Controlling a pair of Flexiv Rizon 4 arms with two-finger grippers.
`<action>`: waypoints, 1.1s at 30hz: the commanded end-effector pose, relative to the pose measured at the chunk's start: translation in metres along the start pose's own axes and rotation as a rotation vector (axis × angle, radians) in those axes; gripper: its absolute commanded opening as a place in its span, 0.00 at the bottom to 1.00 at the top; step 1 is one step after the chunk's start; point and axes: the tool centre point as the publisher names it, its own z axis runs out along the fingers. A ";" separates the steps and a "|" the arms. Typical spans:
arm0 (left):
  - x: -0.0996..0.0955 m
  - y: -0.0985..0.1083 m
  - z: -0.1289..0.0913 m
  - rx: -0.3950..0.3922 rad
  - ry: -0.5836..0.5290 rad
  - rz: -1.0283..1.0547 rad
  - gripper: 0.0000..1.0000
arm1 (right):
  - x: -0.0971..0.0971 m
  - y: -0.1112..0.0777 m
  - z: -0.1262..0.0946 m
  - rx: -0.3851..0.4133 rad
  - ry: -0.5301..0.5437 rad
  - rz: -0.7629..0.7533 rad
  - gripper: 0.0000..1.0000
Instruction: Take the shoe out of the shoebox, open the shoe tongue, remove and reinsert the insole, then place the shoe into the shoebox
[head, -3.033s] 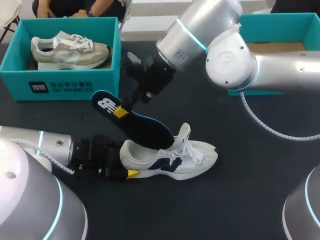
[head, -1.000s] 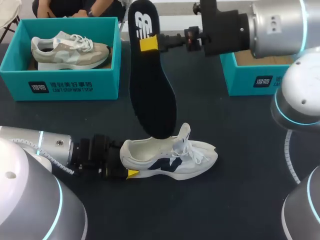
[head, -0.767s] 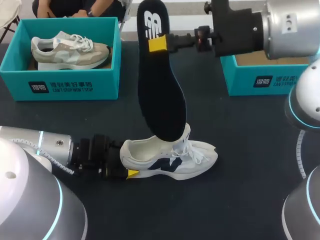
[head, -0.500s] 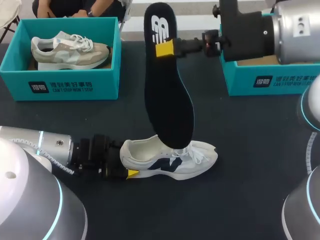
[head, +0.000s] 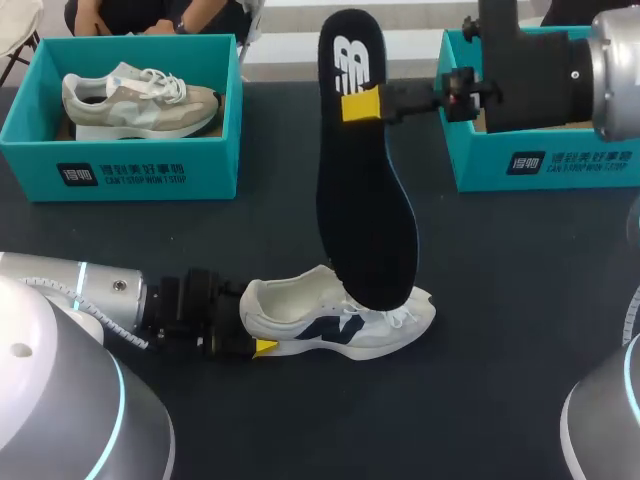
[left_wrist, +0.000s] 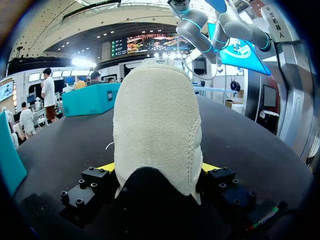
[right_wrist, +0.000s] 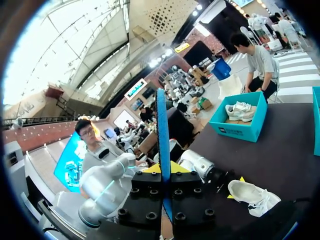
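the insole (head: 365, 180) hangs toe-down over the shoe (head: 340, 325), its heel end clamped in the right gripper (head: 362, 105). it has swung up and rightward, so removal looks done and reinsertion comes next. the left gripper (left_wrist: 157, 170) stays pinched on the shoe's heel, on the table (head: 500, 300).

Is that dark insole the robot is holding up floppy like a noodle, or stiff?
Probably springy, not floppy: the right gripper pinches the insole only near its heel end, yet it hangs nearly straight toward the shoe. Edge-on in the right wrist view it looks very thin, so it likely bends easily when pushed, and seems light.
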 end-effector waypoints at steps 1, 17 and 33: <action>0.001 0.000 0.000 -0.004 -0.002 0.000 0.00 | -0.009 0.000 -0.005 0.020 0.068 -0.020 0.00; 0.001 0.000 0.000 -0.004 -0.002 0.000 0.00 | -0.017 0.004 -0.005 0.030 0.117 -0.021 0.00; 0.001 0.000 0.000 -0.004 -0.002 0.000 0.00 | -0.016 0.004 -0.005 0.046 0.110 -0.021 0.00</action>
